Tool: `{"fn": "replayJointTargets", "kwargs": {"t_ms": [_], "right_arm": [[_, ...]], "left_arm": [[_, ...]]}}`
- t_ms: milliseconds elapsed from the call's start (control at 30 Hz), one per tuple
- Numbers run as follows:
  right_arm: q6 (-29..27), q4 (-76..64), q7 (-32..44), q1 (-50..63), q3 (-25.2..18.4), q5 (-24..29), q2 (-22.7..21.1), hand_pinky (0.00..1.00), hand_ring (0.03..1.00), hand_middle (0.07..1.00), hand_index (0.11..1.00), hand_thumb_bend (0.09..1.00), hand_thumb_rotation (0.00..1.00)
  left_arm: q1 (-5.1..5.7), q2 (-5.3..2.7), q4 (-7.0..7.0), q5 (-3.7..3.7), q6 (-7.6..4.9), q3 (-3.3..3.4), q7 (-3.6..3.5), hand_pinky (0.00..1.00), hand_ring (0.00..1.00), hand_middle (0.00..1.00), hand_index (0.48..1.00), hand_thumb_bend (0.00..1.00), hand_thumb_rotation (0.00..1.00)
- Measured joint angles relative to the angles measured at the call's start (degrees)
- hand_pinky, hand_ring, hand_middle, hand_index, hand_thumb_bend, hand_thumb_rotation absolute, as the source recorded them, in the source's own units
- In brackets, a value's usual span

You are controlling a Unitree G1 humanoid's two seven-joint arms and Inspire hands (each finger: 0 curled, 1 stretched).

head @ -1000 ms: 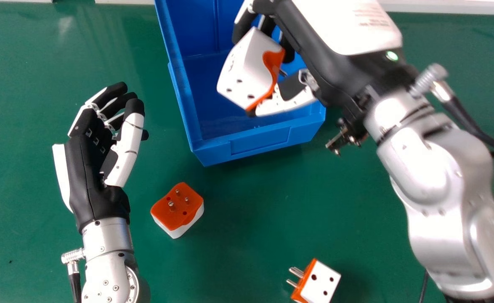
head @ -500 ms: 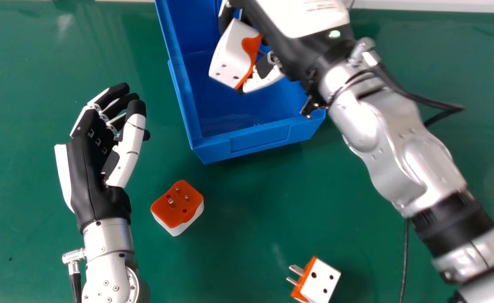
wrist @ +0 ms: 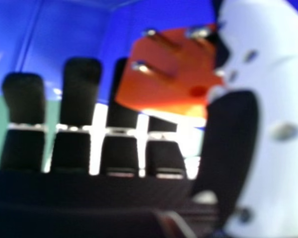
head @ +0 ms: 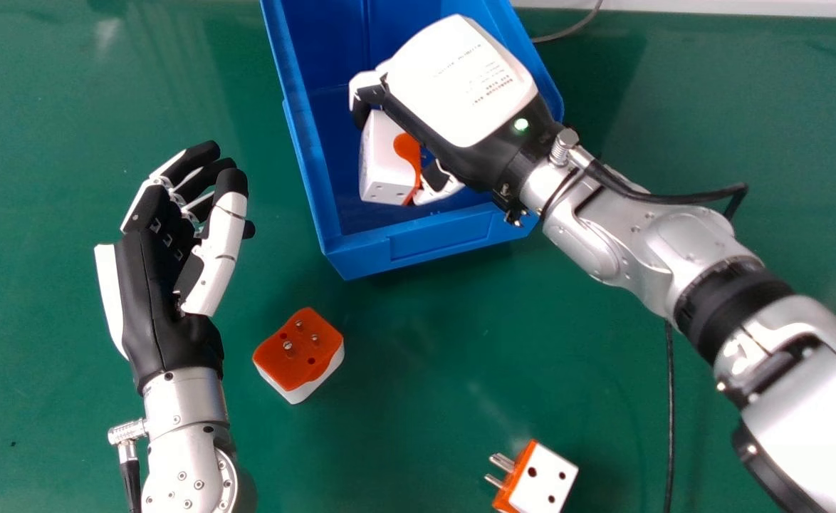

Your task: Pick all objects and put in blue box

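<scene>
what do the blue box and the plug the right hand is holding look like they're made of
The box looks like smooth, slightly glossy plastic, going by its even colour and moulded panel. The plug seems hard white and orange plastic; its pins look like metal, since they glint.

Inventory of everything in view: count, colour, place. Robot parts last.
Held plug adapter: 1, white and orange, in the right robot hand, over the box opening
Pins-up plug adapter: 1, orange and white, on the table, nearer the left robot hand
Pins-sideways plug adapter: 1, white and orange, at the near edge of the head view
Box: 1, blue, far middle
Table: 1, green, under everything
Grey cable: 1, beyond the box
Black cable: 1, near the right arm
Pale strip: far edge
Robot hands: 2, black and white; left, right
Forearms: 2, silver, black cables attached
</scene>
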Motion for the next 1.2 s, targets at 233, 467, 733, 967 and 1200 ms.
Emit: {"fn": "replayJointTargets", "kwargs": {"t_ms": [233, 467, 733, 967, 1200], "right_arm": [[1.62, 4.31, -1.47, -1.92, 2.0, -0.29, 1.04, 0.26, 0.363, 0.47, 0.539, 0.51, 0.0], [2.75, 5.41, -1.52, -1.95, 2.33, -0.24, 0.68, 0.26, 0.366, 0.472, 0.538, 0.511, 0.0], [4.8, 5.4, -1.55, -1.99, 2.4, -0.21, 0.54, 0.25, 0.364, 0.471, 0.539, 0.511, 0.0], [13.84, 4.34, -0.25, -2.09, 5.83, -2.95, 0.58, 0.29, 0.417, 0.517, 0.577, 0.56, 0.01], [22.16, 2.3, 6.71, -2.1, 7.26, -3.48, 2.22, 0.37, 0.499, 0.592, 0.64, 0.633, 0.11]], "left_arm": [[-0.42, 0.02, 1.73, 0.03, -0.21, 0.14, 0.34, 0.52, 0.65, 0.71, 0.691, 0.56, 0.43], [-0.6, 0.1, 3.28, -0.01, -1.29, 0.26, 0.47, 0.52, 0.65, 0.71, 0.694, 0.56, 0.43], [-0.7, 0.09, 3.11, 0.0, -1.26, 0.06, 0.54, 0.52, 0.65, 0.71, 0.693, 0.56, 0.43], [-0.88, 0.1, 3.05, 0.02, -1.26, 0.02, 0.56, 0.52, 0.65, 0.71, 0.692, 0.56, 0.43], [-0.9, 0.13, 3.08, -0.11, -1.27, 0.22, 0.15, 0.52, 0.65, 0.71, 0.694, 0.56, 0.43]]}}
